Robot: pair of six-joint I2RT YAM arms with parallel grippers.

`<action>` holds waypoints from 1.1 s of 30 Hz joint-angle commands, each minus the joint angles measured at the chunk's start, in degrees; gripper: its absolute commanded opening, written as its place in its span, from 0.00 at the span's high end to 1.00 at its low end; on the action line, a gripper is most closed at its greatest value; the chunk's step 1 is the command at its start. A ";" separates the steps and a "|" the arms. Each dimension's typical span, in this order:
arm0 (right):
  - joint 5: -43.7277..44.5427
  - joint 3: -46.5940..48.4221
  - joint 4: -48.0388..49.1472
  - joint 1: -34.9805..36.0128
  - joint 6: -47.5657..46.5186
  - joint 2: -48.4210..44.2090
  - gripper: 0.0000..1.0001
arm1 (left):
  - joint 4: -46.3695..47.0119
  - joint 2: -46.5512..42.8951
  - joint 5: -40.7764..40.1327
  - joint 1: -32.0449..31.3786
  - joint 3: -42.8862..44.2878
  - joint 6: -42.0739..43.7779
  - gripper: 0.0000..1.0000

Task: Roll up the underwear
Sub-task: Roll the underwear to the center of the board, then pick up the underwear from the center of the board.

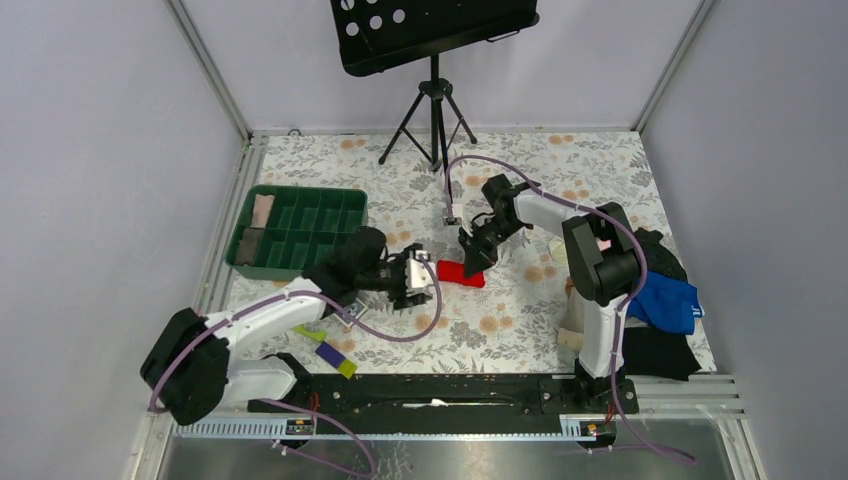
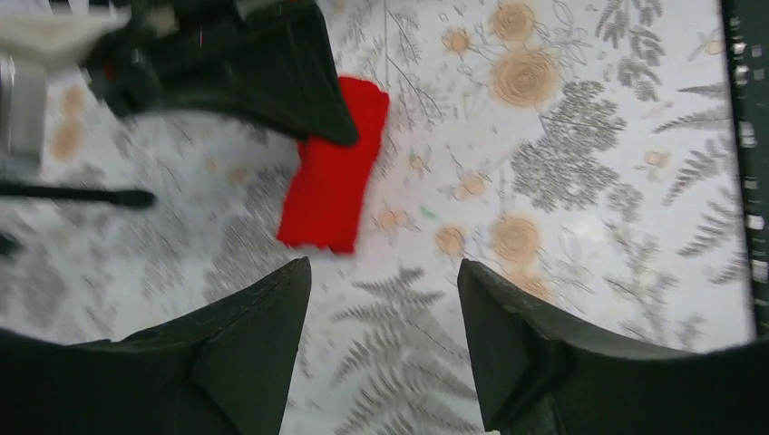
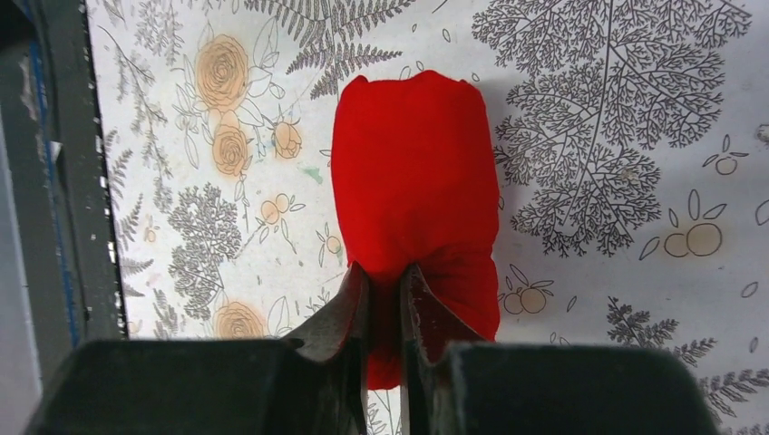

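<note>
**A:** Where is the underwear relative to the two tools?

**B:** The underwear (image 1: 461, 272) lies near the middle of the table, on the floral cloth (image 1: 520, 320). The right gripper (image 1: 472, 262) is right on its far end. The left gripper (image 1: 415, 280) sits just beside the other end, apart from it.

**A:** Is the right one actually holding it?

**B:** Yes. In the right wrist view its two dark fingers are pressed nearly together, with a ridge of red fabric pinched between the tips. The cloth puckers into small creases around that spot. It may be only a surface fold and not the whole bundle; that view doesn't settle it.

**A:** And the left?

**B:** Its jaws are spread wide with nothing between them, only bare tablecloth in the gap. In its wrist view the red bundle lies beyond the fingertips and a little toward the left finger, not touching either. That view is blurred, mostly on its left side.

**A:** What do the shape and material look like?

**B:** It is soft, matte, bright red cloth gathered into a compact oblong, longer than wide, with rounded edges and a slightly lobed free end. The tablecloth is smooth and white, printed with grey ferns and peach roses. The fingers are black, hard and wedge-shaped, tapering to narrow tips.
</note>
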 commanded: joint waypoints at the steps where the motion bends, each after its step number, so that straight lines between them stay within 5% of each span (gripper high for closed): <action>1: 3.37 0.16 -8.75 0.20 2.86 7.42 0.94 | 14.40 6.22 -1.37 -2.36 0.99 15.34 0.32; 13: 3.66 0.22 -7.43 -0.54 5.24 8.09 0.93 | 23.67 27.99 -4.18 -5.88 11.24 15.40 0.31; 24: 3.33 0.52 -7.27 -1.02 5.83 8.29 0.92 | 10.01 37.50 -2.77 -7.04 19.38 22.40 0.40; 30: 2.89 -0.14 -7.19 -1.23 5.80 6.93 0.86 | 3.68 41.88 -5.24 -7.68 23.87 22.41 0.71; 33: 2.25 0.09 -7.82 -1.77 7.36 3.85 0.63 | -1.33 43.45 -6.22 -7.75 26.11 22.58 0.90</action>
